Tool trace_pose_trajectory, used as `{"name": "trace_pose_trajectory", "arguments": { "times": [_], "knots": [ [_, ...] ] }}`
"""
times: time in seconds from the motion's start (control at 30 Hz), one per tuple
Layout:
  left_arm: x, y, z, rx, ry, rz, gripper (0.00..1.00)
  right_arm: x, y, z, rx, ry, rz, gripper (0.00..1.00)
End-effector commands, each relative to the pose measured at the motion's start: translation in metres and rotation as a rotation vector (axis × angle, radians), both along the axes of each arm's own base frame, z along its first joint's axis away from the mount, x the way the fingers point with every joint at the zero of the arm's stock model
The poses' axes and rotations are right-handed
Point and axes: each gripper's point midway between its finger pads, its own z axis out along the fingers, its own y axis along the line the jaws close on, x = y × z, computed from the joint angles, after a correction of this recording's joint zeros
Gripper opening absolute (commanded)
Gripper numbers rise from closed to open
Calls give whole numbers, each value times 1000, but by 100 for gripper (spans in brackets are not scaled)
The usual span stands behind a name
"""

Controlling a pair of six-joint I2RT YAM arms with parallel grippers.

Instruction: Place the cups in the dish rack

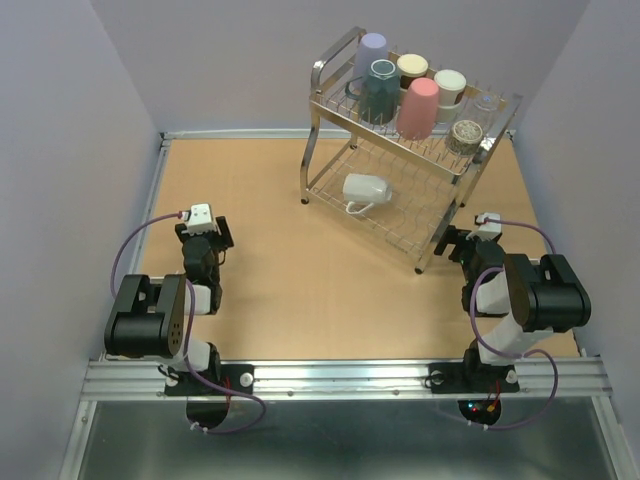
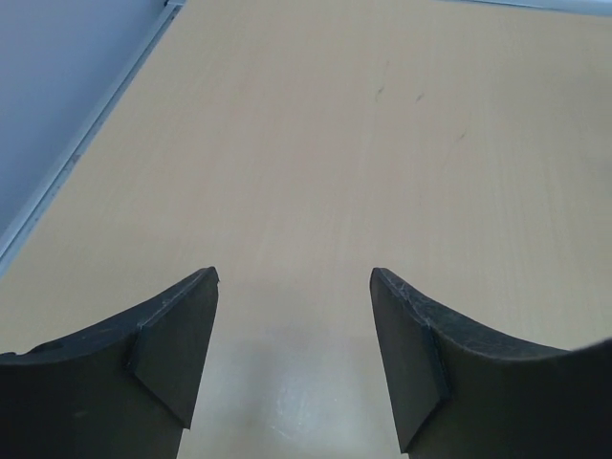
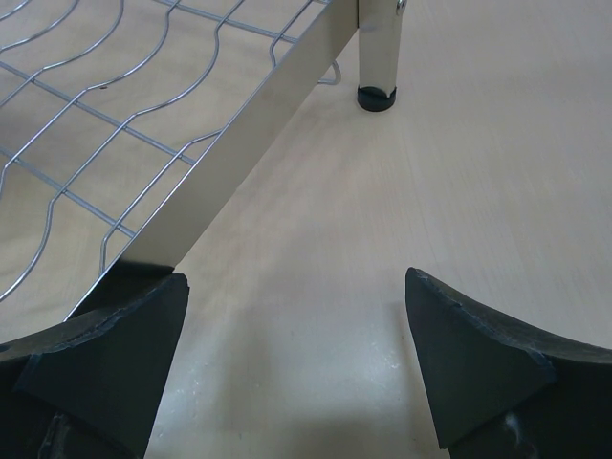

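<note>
The chrome dish rack [image 1: 330, 100] stands at the back right. Its upper tier holds a lavender cup [image 1: 371, 50], a dark grey-teal cup [image 1: 381, 92], a pink cup [image 1: 419, 108], a cream-and-brown cup [image 1: 412, 68], a cream cup [image 1: 449, 87] and a shiny metal cup [image 1: 465, 136]. A white handled mug [image 1: 364, 190] lies on its side on the lower tier. My left gripper [image 1: 203, 216] is open and empty over bare table [image 2: 295, 277]. My right gripper [image 1: 486, 222] is open and empty beside the rack's right end and leg [image 3: 378, 57].
A clear glass [image 1: 488, 103] sits at the right end of the upper tier. The wooden table [image 1: 260, 270] has a metal rim and grey walls around it. The rack's near right leg [image 1: 440, 240] stands close to my right arm.
</note>
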Motion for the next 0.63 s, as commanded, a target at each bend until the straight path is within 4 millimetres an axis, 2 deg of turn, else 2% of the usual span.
{"name": "trace_pose_trajectory", "arguments": {
  "times": [0.0, 0.2, 0.27, 0.6],
  "knots": [
    [11, -6, 81, -14, -317, -35, 98, 16, 4, 36, -12, -132, 19, 100],
    [12, -9, 81, 4, -312, -49, 99, 16, 5, 35, -14, -131, 22, 100],
    [15, -17, 78, 18, -295, -93, 99, 16, 4, 36, -12, -132, 19, 100],
    [15, -17, 78, 18, -297, -93, 99, 16, 5, 36, -13, -132, 21, 100]
  ]
}}
